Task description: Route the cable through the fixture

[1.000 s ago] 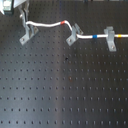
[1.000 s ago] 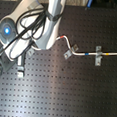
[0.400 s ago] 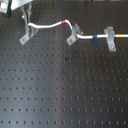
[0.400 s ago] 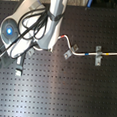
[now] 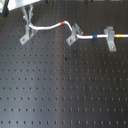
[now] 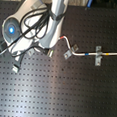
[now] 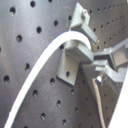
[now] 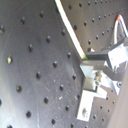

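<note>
The bench [image 5: 65, 95], a dark board of threaded holes, carries everything, and the arm [image 6: 32, 27] reaches in over its far edge as the first exterior view shows it. The cable [image 5: 47, 27] runs along near that far edge: it passes through the blocky bracket [image 5: 110, 39], then through the middle clip [image 5: 74, 34], and it runs on to and past the fixture [image 5: 26, 34], the small forked clip toward the far corner on the first exterior view's left. The pincer [image 5: 27, 16] hangs just above that clip with the cable between its tips, apparently closed on it, though the tips are too blurred to be sure. In the first wrist view the cable [image 7: 45, 65] arches up to the fork [image 7: 75, 47] and seems to lie on or just over its slot; whether it is seated I cannot tell. So the step in hand looks like the last routing. The next move likely calls for pressing the cord down into the fork, keeping it taut, then releasing.
</note>
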